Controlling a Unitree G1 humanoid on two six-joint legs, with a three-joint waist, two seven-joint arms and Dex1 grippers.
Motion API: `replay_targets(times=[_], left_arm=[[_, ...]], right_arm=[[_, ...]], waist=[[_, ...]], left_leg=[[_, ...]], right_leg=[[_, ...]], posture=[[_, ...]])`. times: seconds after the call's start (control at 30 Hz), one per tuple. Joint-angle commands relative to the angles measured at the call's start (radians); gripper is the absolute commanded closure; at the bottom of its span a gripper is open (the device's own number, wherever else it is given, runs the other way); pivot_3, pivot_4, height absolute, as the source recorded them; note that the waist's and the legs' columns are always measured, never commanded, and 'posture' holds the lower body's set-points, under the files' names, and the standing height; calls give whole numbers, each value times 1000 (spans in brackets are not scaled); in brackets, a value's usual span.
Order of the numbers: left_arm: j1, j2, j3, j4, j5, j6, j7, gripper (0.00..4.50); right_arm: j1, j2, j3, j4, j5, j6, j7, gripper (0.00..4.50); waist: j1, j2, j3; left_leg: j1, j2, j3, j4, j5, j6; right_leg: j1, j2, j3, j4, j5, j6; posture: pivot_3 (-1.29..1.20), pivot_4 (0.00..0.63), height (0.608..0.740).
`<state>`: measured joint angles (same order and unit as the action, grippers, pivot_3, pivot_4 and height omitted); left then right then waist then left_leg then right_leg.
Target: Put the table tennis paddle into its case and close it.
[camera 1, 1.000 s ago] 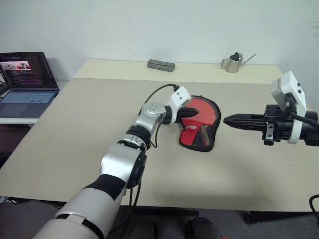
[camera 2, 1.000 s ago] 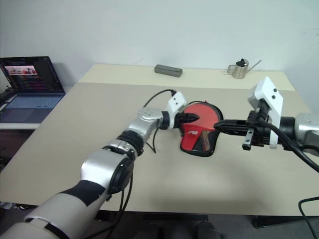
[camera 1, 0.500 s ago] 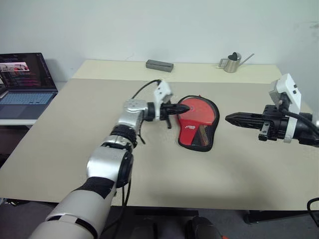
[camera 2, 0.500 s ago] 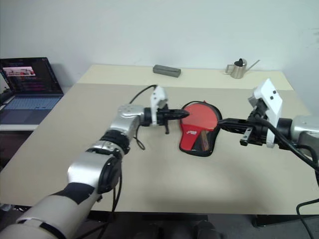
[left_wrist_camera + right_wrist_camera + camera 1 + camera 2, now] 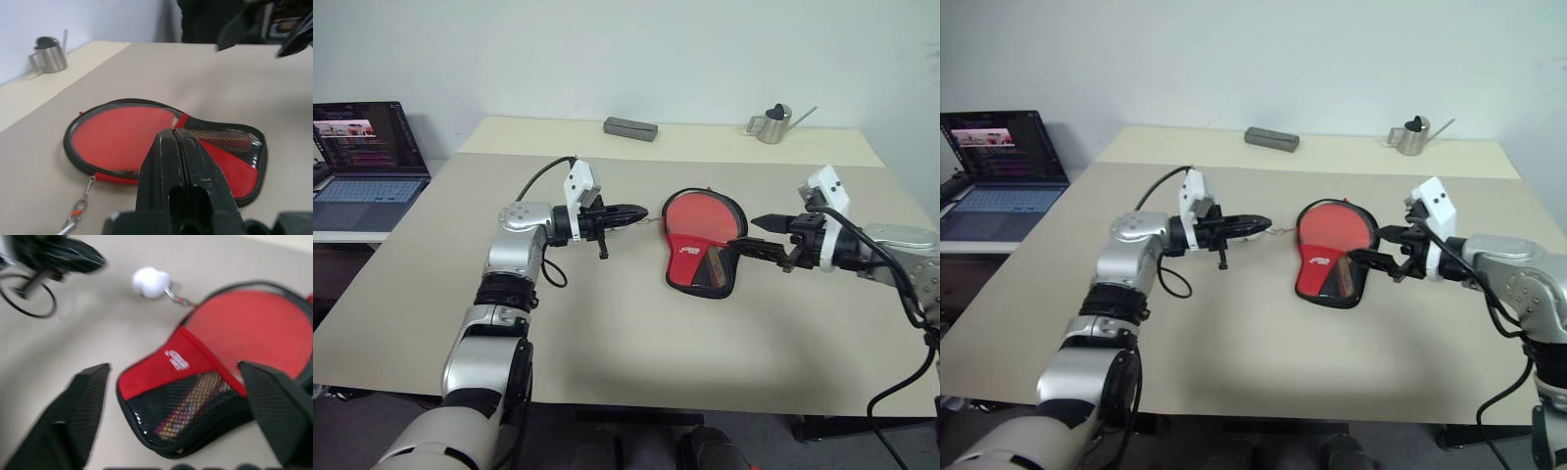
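Case (image 5: 705, 243) on table (image 5: 607, 313), white pom-pom (image 5: 151, 282) in right wrist view, left gripper (image 5: 636, 211) closed empty, right gripper (image 5: 744, 237) spread wide, empty

Case (image 5: 703, 253) flat on table, red mesh-pocket side up, round end at 12 o'clock; paddle (image 5: 252, 328) red face showing inside, pom-pom (image 5: 150, 282) alongside.

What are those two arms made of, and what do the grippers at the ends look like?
Both arms are jointed silver-grey metal segments with black bands and loose black cables. Each ends in a white block at the wrist, then a left gripper and right gripper of two tapering black fingers.
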<state>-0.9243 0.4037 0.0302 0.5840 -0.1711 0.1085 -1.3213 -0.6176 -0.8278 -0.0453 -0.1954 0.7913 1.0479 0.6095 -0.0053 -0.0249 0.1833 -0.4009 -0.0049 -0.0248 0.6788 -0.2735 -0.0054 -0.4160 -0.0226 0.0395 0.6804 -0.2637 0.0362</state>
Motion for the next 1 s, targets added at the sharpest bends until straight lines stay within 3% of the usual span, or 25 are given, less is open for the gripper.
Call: replay_targets(times=[0.03,0.17,0.43,1.0], left_arm=[[9,63,-12,-131,-35,79,-17,4500],[28,151,-46,-229,-10,150,-6,4500],[-8,244,-15,-323,-114,314,-31,4500],[7,275,-35,-348,-167,324,-26,4500]], right_arm=[[-49,22,-17,21,-32,-6,-8,42],[-74,81,-48,54,-36,40,-66,42],[-109,210,-84,144,-79,103,-205,42],[-184,362,-41,505,-304,-58,-232,42]], waist=[[-4,0,0],[-12,0,0],[-21,0,0],[-27,0,0]], left_leg=[[0,0,0,0,0,0],[0,1,0,0,0,0],[0,0,0,0,0,0],[-1,0,1,-1,0,0]], right_leg=[[0,0,0,0,0,0],[0,0,0,0,0,0],[0,0,0,0,0,0],[-2,0,1,1,0,0]], posture=[[0,150,740],[0,150,740],[0,150,740],[0,150,740]])
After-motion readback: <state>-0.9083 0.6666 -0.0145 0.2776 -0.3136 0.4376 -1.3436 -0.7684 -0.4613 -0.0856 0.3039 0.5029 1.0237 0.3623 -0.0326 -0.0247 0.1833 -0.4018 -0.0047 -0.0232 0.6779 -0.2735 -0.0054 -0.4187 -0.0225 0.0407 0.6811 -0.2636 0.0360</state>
